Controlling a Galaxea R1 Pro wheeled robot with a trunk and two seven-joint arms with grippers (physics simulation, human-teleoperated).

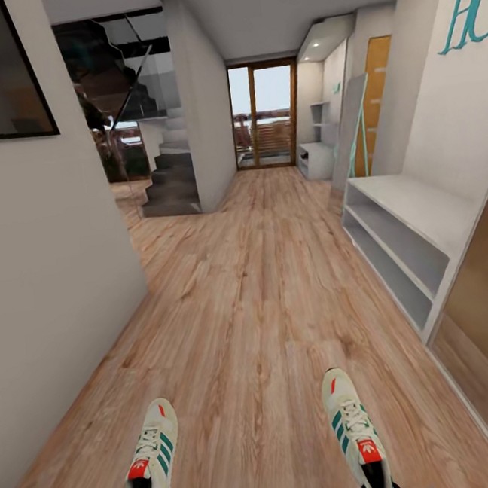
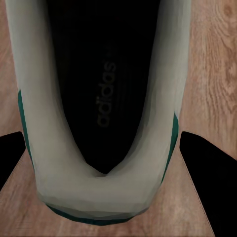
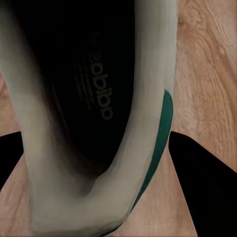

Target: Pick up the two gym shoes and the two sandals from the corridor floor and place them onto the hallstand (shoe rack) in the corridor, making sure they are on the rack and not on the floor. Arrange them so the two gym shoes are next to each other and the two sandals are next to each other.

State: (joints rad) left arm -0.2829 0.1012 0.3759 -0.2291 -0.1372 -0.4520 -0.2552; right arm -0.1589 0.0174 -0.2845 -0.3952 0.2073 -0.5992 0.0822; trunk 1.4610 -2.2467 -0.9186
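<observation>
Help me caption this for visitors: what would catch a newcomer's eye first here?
Two cream-white gym shoes with green stripes, the left gym shoe and right gym shoe, sit low in the head view, toes pointing down the corridor floor. Each wrist view looks into a shoe's dark opening. The pale grey hallstand stands along the right wall.

Gym shoe (image 2: 103, 192) heel — between pincer fingers (image 2: 210, 182)
</observation>
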